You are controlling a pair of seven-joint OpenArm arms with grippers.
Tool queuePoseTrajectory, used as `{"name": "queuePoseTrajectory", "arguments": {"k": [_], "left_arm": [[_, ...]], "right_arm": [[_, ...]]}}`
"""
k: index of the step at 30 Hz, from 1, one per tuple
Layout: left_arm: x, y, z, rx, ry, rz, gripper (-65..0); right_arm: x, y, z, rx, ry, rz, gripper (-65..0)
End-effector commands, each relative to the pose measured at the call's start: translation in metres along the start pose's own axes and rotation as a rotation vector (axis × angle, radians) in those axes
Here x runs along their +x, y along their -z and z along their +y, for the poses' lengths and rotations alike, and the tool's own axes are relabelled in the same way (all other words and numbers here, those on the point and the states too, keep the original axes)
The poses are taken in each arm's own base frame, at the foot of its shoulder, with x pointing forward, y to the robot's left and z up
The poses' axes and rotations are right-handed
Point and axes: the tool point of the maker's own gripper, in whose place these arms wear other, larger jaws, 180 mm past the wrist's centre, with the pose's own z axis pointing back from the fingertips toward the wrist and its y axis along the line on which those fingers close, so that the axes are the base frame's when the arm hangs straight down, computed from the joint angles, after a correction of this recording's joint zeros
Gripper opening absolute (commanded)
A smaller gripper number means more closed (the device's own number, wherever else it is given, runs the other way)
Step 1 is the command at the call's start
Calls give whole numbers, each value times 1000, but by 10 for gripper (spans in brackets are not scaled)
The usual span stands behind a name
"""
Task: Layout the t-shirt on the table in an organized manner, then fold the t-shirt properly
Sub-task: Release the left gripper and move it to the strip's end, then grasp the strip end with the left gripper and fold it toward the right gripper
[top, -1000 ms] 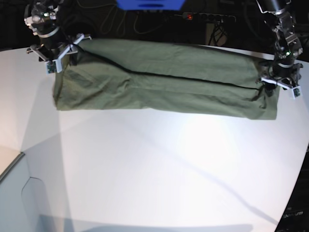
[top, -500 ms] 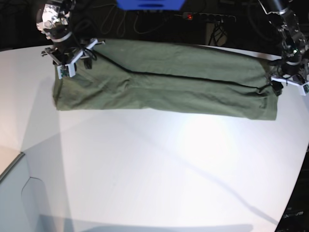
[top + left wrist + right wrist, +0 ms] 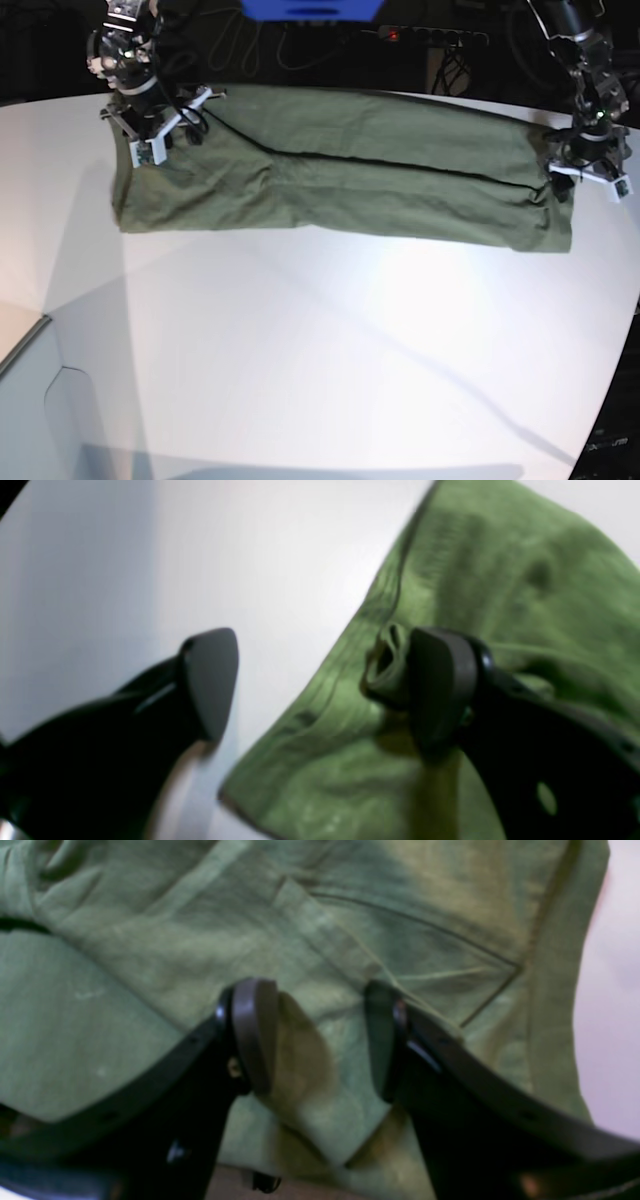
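Left gripper (image 3: 320, 680): we see its jaws spread wide, released; one pad touches a puckered hem.
Right gripper (image 3: 320, 1035): jaws parted over cloth, clasping nothing we can see.
T-shirt (image 3: 340, 175): folded band at the table's (image 3: 330, 350) 12 o'clock edge.
Hidden: collar, sleeves.
Writing: none legible; wrist views blurred.

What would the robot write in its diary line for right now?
t-shirt: folded long strip on table | left end effector: open at shirt edge | right end effector: open over shirt
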Motion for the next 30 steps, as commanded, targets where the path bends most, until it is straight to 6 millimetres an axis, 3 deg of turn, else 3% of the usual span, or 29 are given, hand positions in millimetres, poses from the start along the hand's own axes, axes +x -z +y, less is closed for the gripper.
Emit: {"name": "queuePoseTrajectory", "arguments": {"k": [1, 3, 8, 13, 18, 22, 26, 30], "left_arm": [[0, 0, -3, -15, 19, 19, -149], [-1, 1, -3, -14, 15, 22, -197], [-3, 1, -5, -15, 8, 22, -470], [12, 0, -7, -18, 14, -16, -645], [45, -11, -13, -29, 49, -107, -650], [69, -32, -31, -57, 68, -198, -650], [84, -57, -61, -100, 68, -275, -650], [81, -75, -104, -194, 94, -293, -650]], "right_arm": [[3, -1, 0, 4, -5, -10, -362], [3, -1, -1, 3, -7, -10, -362], [4, -2, -6, -3, -19, -10, -362], [9, 1, -6, -3, -18, -18, -362], [0, 10, -8, 9, -9, 10, -362], [-2, 14, -11, 10, -10, 20, -362], [-3, 16, -13, 12, -11, 25, -362], [-4, 16, -12, 13, -10, 27, -362]]}}
